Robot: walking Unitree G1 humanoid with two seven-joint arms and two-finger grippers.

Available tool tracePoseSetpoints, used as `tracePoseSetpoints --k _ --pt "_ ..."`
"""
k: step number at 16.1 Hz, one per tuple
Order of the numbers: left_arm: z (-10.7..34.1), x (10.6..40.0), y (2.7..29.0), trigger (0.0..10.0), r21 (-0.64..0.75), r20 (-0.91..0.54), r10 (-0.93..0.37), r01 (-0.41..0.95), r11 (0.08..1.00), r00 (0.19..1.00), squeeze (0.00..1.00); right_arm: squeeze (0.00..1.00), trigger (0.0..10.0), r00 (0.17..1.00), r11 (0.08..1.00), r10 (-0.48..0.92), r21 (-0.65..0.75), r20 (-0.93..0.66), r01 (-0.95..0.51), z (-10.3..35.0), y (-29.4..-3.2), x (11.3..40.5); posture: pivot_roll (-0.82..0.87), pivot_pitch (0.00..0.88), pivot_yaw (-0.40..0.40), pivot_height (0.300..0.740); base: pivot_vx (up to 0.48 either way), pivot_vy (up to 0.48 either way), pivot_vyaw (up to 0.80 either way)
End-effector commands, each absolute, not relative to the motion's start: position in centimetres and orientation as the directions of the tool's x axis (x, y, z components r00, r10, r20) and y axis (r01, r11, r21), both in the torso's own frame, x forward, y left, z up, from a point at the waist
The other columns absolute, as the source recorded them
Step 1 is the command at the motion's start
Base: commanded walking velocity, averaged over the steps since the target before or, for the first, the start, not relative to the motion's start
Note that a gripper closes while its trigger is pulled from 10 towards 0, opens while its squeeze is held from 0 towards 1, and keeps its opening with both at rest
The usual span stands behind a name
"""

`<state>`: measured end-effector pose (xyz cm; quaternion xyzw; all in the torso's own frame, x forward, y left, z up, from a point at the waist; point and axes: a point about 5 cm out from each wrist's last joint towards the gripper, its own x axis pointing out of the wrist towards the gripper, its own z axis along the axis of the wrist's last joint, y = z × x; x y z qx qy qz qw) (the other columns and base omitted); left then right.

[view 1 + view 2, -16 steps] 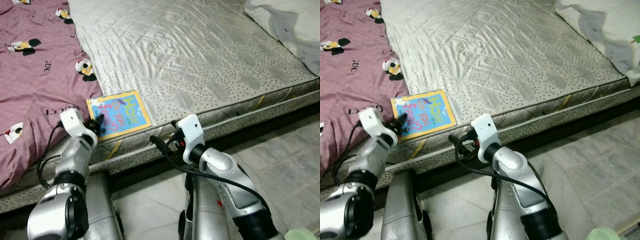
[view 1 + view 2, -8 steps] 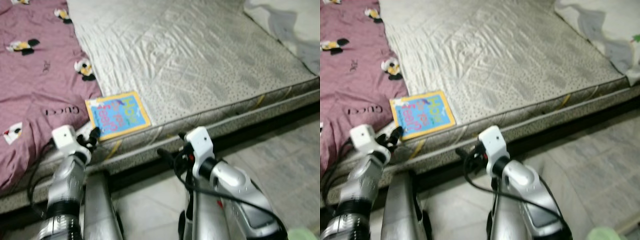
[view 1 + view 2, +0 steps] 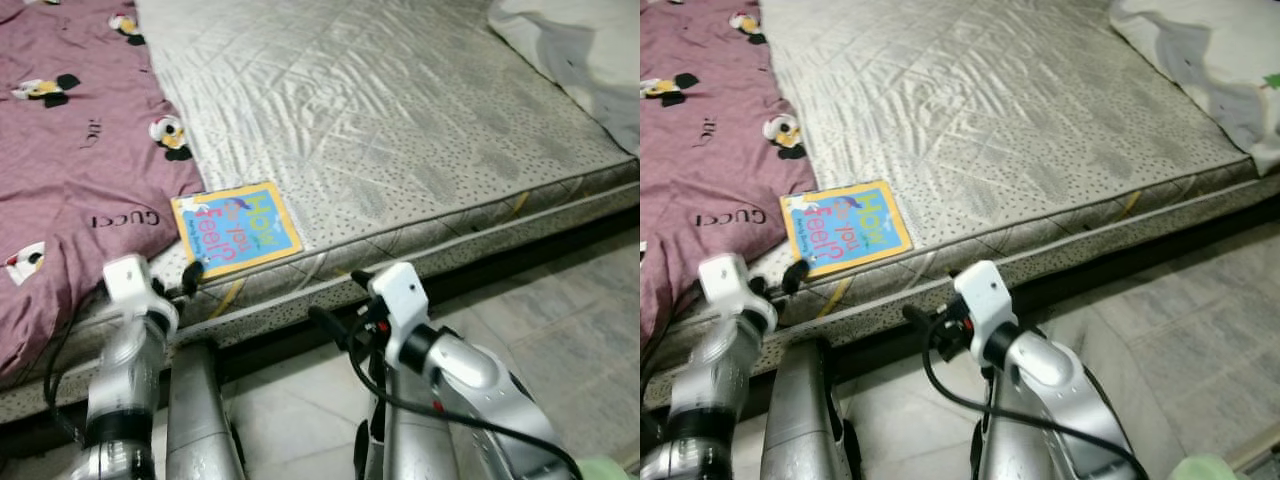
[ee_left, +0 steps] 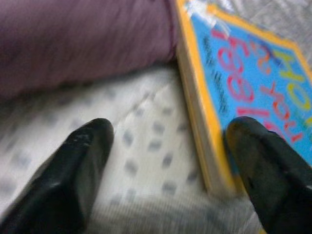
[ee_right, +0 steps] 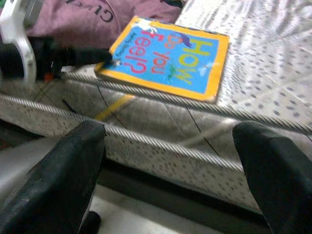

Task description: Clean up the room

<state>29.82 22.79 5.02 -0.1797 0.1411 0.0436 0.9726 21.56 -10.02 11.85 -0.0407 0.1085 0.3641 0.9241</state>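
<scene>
My left gripper (image 4: 170, 165) has backed off the book (image 3: 236, 227), jaws spread and empty; regrasp needed.

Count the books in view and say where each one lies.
1. The book, blue with a yellow border, lies flat at the mattress edge beside the purple blanket. The open left gripper is at its corner. Others could be hidden under the blanket.

The book (image 3: 237, 228) is showing a bright blue cover with a yellow-orange border and lettering in red, yellow and green. The blanket (image 3: 75, 150) is glowing mauve with scattered black-and-yellow cartoon motifs and dark lettering. The mattress (image 3: 400, 110) is shining silver-grey in diamond quilting, dark-speckled along its near edge
</scene>
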Motion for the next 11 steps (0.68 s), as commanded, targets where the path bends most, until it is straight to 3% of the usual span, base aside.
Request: tracePoseSetpoints --k 1,4,6,7,8,9,10,11 --pt "4.6 29.9 22.7 10.0 -0.345 -0.305 0.023 -0.133 0.929 0.952 1.0 0.0 10.0 0.725 0.745 0.648 -0.002 -0.234 -0.667 12.1 -10.7 20.9 -0.18 0.157 -0.049 0.515 0.0 0.0 0.0" --pt "5.4 31.1 22.7 10.0 -0.343 -0.295 0.016 -0.121 0.931 0.955 1.0 0.0 10.0 0.734 0.757 0.633 -0.004 -0.246 -0.654 12.1 -11.4 19.1 -0.21 0.171 -0.055 0.515 0.0 0.0 0.0" --pt "5.5 31.7 22.3 10.0 -0.377 -0.305 -0.021 -0.1 0.921 0.952 1.0 0.0 10.0 0.736 0.759 0.629 -0.005 -0.251 -0.651 12.3 -11.3 19.7 -0.22 0.175 -0.057 0.515 0.0 0.0 0.0" --pt "5.1 32.1 21.9 10.0 -0.405 -0.321 -0.049 -0.09 0.91 0.946 0.0 0.0 10.0 0.738 0.762 0.626 -0.007 -0.252 -0.648 12.3 -11.2 20.0 -0.23 0.176 -0.058 0.515 0.0 0.0 0.0" --pt "4.9 32.2 21.6 10.0 -0.438 -0.324 -0.068 -0.086 0.895 0.944 0.0 0.0 10.0 0.74 0.763 0.623 -0.008 -0.251 -0.646 12.3 -11.2 20.0 -0.23 0.176 -0.058 0.515 0.0 0.0 0.0" --pt "4.8 32.4 21.1 4.5 -0.47 -0.324 -0.101 -0.067 0.88 0.941 0.0 0.0 10.0 0.746 0.768 0.616 -0.016 -0.252 -0.64 12.4 -11.3 20.1 -0.25 0.176 -0.058 0.515 0.0 0.0 0.0" --pt "4.8 32.7 20.5 0.0 -0.486 -0.32 -0.135 -0.041 0.873 0.938 0.0 0.0 10.0 0.751 0.772 0.611 -0.021 -0.253 -0.635 12.4 -11.4 20.1 -0.25 0.174 -0.057 0.515 0.0 0.0 0.0" --pt "4.8 32.9 20.3 0.0 -0.481 -0.325 -0.14 -0.036 0.876 0.935 0.0 0.0 10.0 0.754 0.775 0.606 -0.024 -0.253 -0.631 12.4 -11.5 20.0 -0.25 0.173 -0.056 0.515 0.0 0.0 0.0"
